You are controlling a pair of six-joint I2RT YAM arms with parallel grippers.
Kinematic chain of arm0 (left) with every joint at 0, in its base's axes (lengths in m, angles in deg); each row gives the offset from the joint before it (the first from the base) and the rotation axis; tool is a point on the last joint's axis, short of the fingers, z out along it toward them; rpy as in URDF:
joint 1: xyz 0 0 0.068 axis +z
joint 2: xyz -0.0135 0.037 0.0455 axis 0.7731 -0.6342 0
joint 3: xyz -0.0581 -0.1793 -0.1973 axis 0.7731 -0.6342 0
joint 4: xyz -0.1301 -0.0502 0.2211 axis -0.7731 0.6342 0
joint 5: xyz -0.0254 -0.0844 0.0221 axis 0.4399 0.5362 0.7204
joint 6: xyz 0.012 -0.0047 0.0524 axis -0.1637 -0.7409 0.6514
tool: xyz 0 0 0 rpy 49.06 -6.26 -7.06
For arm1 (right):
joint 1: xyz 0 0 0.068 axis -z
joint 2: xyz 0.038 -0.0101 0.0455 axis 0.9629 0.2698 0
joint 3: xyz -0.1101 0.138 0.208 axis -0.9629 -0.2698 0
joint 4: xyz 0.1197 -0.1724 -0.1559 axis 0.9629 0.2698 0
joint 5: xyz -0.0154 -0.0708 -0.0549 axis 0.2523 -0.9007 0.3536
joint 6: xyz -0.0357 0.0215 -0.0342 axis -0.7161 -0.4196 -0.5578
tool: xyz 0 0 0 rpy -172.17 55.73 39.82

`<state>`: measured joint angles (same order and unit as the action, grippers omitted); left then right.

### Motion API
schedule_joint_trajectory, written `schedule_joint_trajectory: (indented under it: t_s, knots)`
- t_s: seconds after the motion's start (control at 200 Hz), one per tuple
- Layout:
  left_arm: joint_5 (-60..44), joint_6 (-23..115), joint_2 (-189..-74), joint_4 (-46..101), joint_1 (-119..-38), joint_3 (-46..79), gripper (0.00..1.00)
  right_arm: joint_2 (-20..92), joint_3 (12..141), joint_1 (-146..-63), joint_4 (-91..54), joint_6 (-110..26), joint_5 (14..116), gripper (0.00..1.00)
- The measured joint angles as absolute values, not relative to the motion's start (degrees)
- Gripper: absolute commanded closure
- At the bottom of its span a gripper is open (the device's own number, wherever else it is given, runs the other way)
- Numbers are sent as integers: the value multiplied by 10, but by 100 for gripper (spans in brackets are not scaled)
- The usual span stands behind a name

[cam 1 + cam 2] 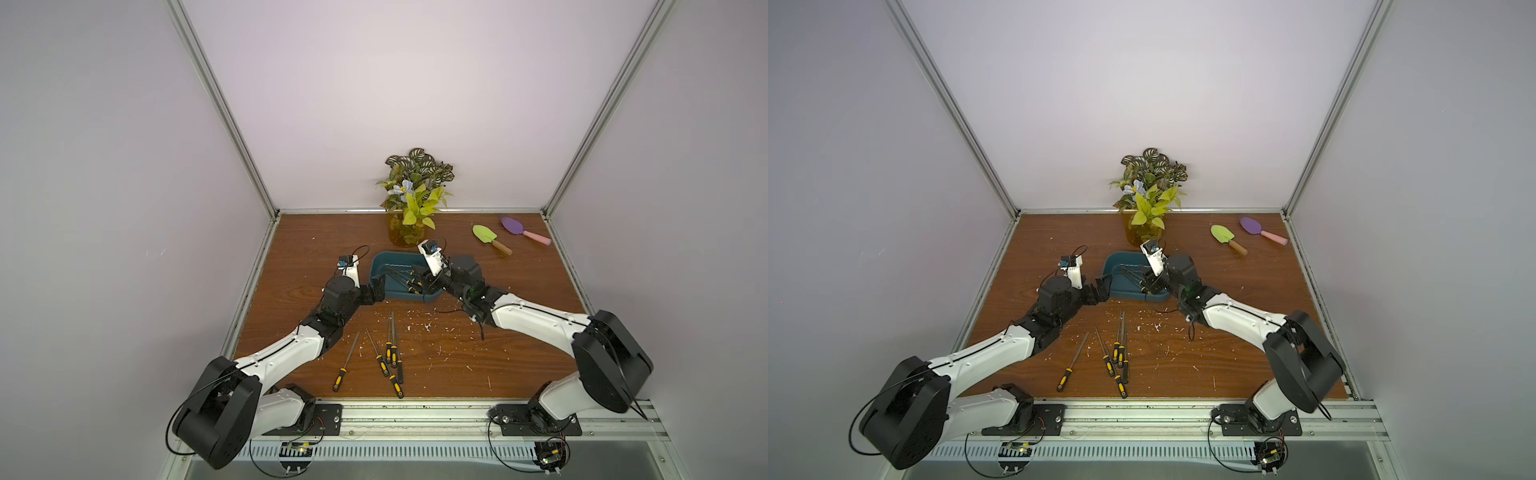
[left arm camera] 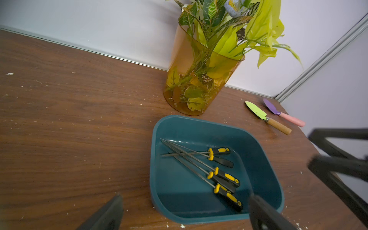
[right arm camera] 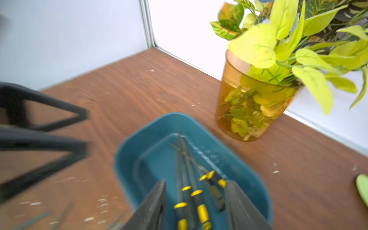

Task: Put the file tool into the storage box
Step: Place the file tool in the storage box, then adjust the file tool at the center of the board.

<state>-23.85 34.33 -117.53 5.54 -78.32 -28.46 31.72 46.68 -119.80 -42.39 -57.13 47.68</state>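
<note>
Our left gripper (image 1: 376,293) stands wide open astride the near-left corner of the storage box (image 1: 384,266), which sits mid-desk. Only the left wrist view shows one finger outside the wall and one over the tub. That view also counts five files (image 2: 199,165) lying crossed inside, half hidden in both top views by the right gripper (image 3: 195,181). Its jaws gape above the handles, gripping nothing. The loose files (image 1: 388,353) near the desk's front edge are sharp only from above.
</note>
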Motion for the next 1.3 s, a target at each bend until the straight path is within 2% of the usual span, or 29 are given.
schedule_joint_trajectory:
  t_s: [0.3,0.455,0.826,1.301]
  knots:
    - [-251,344,-1175,55,-775,-285,0,273,283,-1384,-419,-375,370,44]
    - [-252,343,-1175,55,-768,-285,0,294,269,-1451,-397,-312,336,44]
    - [-255,344,-1175,55,-767,-285,0,371,301,-1494,-395,-247,320,41]
    - [-255,345,-1181,54,-767,-285,0,408,350,-1528,-369,-221,306,41]
